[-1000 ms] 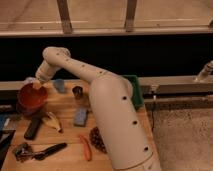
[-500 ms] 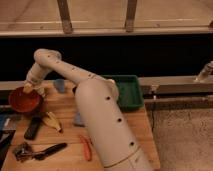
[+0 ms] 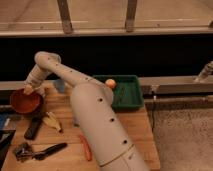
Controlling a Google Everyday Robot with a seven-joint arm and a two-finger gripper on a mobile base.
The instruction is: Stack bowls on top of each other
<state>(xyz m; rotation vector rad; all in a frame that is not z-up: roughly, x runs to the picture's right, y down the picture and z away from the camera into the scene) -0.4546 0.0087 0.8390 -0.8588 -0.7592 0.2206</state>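
- Wood makes up the table (image 3: 132, 132), a pale butcher-block top that carries everything in the lower left of the camera view.
- At the far left edge lies a dark flat object (image 3: 6, 142), partly cut off by the frame; what it is cannot be told.
- Near the bottom left corner lies a dark tool with a black handle (image 3: 39, 151), pointing to the right.
- Above it, at the left end of the table, sits the orange-red bowl (image 3: 24, 101), upright and round, its hollow facing up. A darker rim shows beneath its right side, so it may rest in a second bowl, but this cannot be told for certain.
- The gripper (image 3: 29, 90) is at the top right rim of that bowl, touching or just above it. Whether it is clenched on the rim or released cannot be told.
- Just below the bowl lies a black oblong object (image 3: 34, 127), slanted.
- Beside that lies a banana (image 3: 52, 122), yellow with dark patches.
- A pale blue object (image 3: 59, 85) stands near the back edge, partly hidden by the arm.
- An orange-red stick-like thing (image 3: 86, 147) lies just beside the arm's lower part.
- The white arm (image 3: 97, 122) rises from the bottom centre and bends left to the bowl.
- Right of the arm sits a green rectangular tray (image 3: 129, 95) with a small orange ball (image 3: 110, 83) in its left end.
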